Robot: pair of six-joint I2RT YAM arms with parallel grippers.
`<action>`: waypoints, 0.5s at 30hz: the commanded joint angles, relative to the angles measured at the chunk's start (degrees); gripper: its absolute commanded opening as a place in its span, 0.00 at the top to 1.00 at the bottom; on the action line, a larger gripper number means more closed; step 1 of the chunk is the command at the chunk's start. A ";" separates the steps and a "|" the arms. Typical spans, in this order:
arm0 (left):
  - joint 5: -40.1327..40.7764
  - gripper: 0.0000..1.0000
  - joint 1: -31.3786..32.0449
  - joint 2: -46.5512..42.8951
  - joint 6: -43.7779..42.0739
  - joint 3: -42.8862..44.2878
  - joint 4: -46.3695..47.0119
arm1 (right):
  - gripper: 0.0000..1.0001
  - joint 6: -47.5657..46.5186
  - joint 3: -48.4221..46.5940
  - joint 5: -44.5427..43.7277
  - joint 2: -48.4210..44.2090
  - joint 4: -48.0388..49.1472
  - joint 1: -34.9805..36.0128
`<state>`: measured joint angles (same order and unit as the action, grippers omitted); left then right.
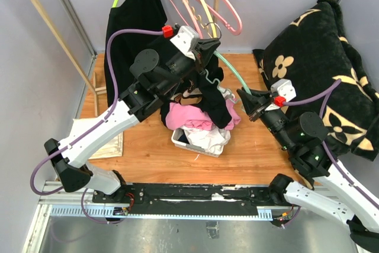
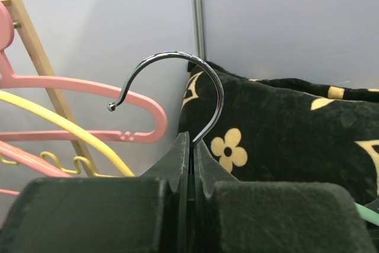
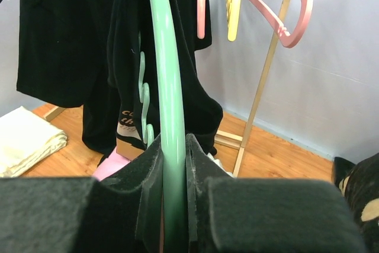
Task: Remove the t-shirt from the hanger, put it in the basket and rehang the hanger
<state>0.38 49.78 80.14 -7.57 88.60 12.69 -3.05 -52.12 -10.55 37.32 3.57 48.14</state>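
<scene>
Two hands share the hanger [image 1: 228, 66] seen from above; the t-shirt [image 1: 210, 96] hangs on it over the basket [image 1: 177, 139]. Left wrist: left hand [image 2: 189, 152] clenched on the hook [image 2: 177, 57], which may twist out. Right wrist: right hand [image 3: 173, 152] grasping the green arm [image 3: 166, 57], where fabric could snag.

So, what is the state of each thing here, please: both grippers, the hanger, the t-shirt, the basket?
left gripper, shut on the metal hook.
right gripper, shut on the arm of the green hanger.
green hanger, off the rail, held tilted between both grippers.
black t-shirt, draped on the green hanger, not yet off.
basket, full of clothes.
pink hangers, hanging empty.
</scene>
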 commanded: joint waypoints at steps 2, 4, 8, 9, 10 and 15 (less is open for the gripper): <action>1.29 0.89 0.41 0.03 -0.27 3.38 1.82 | 0.99 -0.64 0.73 -0.79 -2.48 4.42 -0.66; 1.29 0.76 0.41 0.53 -0.25 4.28 0.15 | 0.99 -0.64 0.55 -2.02 -2.85 4.42 -0.65; 1.03 0.49 0.41 0.26 0.07 4.72 -2.91 | 0.99 -0.71 0.44 -5.76 -3.45 4.39 -0.67; 0.88 0.45 0.41 -0.37 0.35 4.09 -3.10 | 0.99 -0.84 0.55 -6.72 -3.67 4.58 -0.68; 0.74 0.42 0.41 -1.23 0.62 3.07 -2.99 | 0.99 -1.06 0.66 -7.56 -3.86 4.80 -0.68; 1.12 0.39 0.41 -6.36 2.01 -4.29 -1.10 | 0.99 -3.14 1.63 -9.39 -4.87 6.27 -0.61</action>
<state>0.93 50.06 78.56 -6.87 88.90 10.20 -4.36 -50.70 -16.64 34.09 3.20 47.94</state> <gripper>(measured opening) 0.601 0.141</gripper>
